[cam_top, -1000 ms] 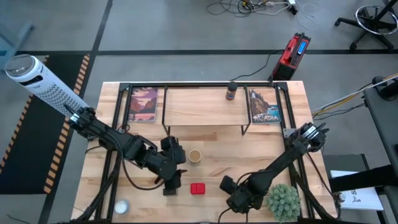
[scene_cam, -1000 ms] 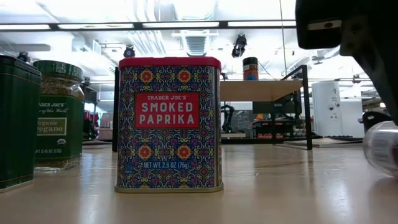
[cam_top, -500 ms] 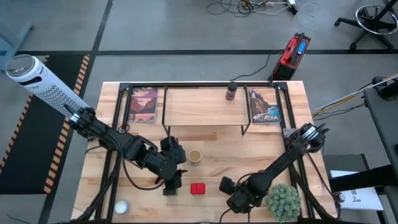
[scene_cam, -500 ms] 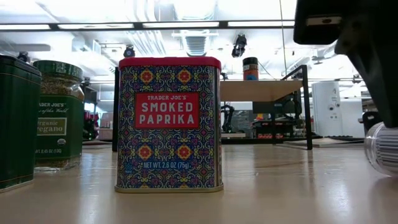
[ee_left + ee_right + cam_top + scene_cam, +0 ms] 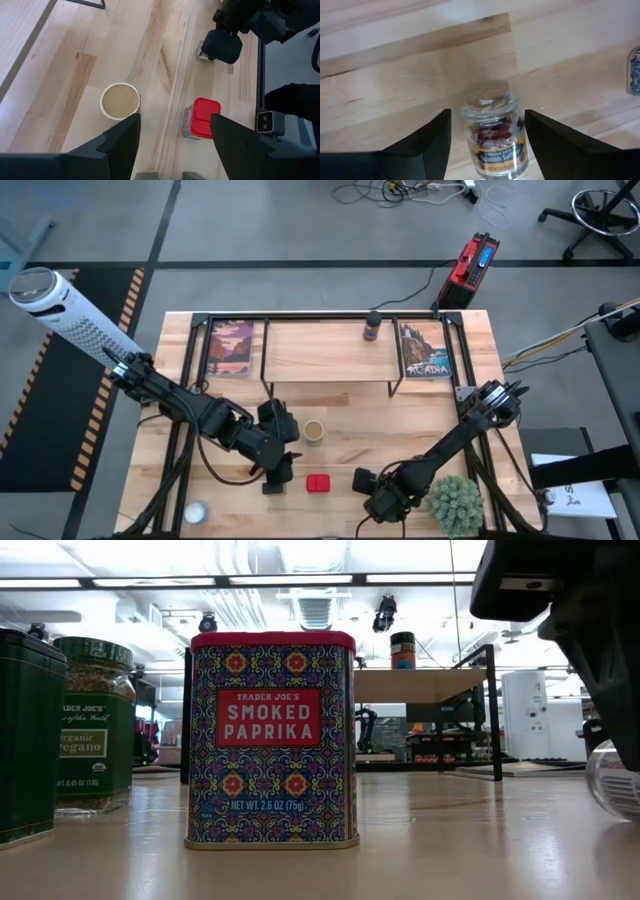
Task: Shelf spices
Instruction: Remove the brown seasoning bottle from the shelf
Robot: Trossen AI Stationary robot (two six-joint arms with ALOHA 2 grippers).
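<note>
spices sit all over our table, and we want them up on the shelf (image 5: 328, 352). nearest to us, at the front edge, our right gripper (image 5: 383, 502) is low over the tiny clear jar (image 5: 493, 131). the right wrist view shows the jar lying on its side between our two dark fingers (image 5: 425, 149), and we think it has red bits inside. the fingers are spread wide, one on each side, not touching the glass. we think they are there so we can squeeze it next. the green spiky plant (image 5: 456, 502) is just beside this arm, so we should lift with care.

a bit farther in is the red square tin (image 5: 318, 483). it stands alone on the wood, and the low view shows the words smoked paprika on its front. to its side in that view stand the green-lidded jar (image 5: 93, 725) and a dark green tin (image 5: 28, 735), which we take for the small black box.

our left gripper (image 5: 279, 460) hangs over the middle of the table. its fingers are apart and hold nothing. it looks like it waits for its turn. the tan round jar (image 5: 314, 430) is just beside it.

farthest back is the shelf. the dark-capped brown bottle (image 5: 372, 327) is already on top of it. two picture cards (image 5: 232, 348) stand at its ends. so one spice is up and five are still down.
</note>
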